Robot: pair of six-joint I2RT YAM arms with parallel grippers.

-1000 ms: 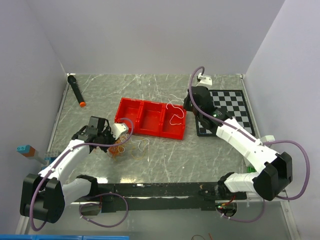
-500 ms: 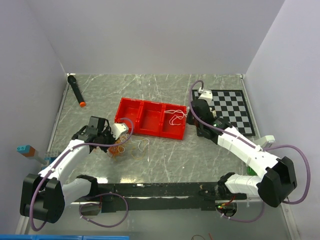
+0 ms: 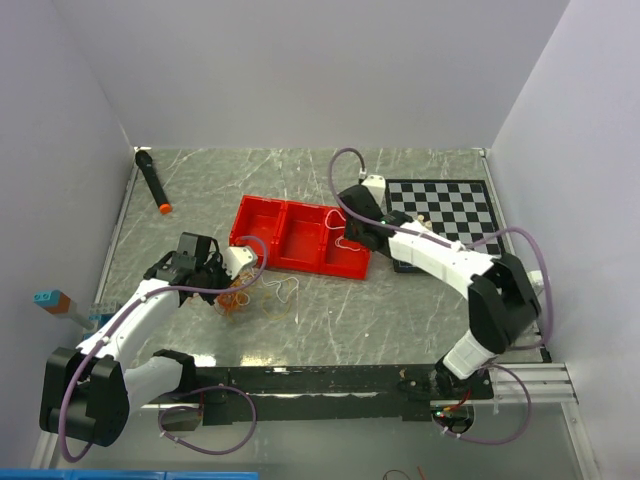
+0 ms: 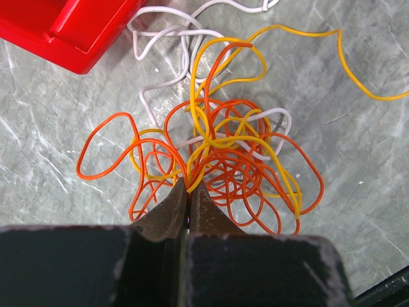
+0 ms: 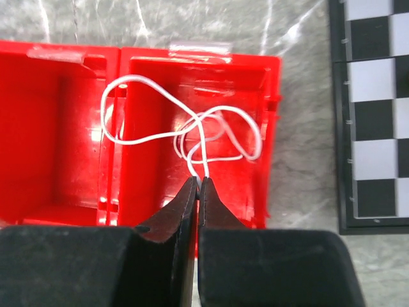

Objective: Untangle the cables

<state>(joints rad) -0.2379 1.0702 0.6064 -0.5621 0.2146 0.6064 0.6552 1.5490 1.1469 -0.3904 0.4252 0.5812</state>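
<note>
Cables at L gripper tips

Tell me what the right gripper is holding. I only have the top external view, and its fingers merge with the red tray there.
Observer: The right wrist view shows the right gripper shut on a white cable. The cable's loops spread over the end compartment of the red tray, and one loop crosses the divider.
Operator: And the left one, at the orange bundle?
Observer: In the left wrist view the left gripper is pinched shut on the near edge of the orange-and-yellow tangle.
Operator: Any white in that tangle?
Observer: Yes, a white strand threads through it and runs off towards the tray's corner.
</note>
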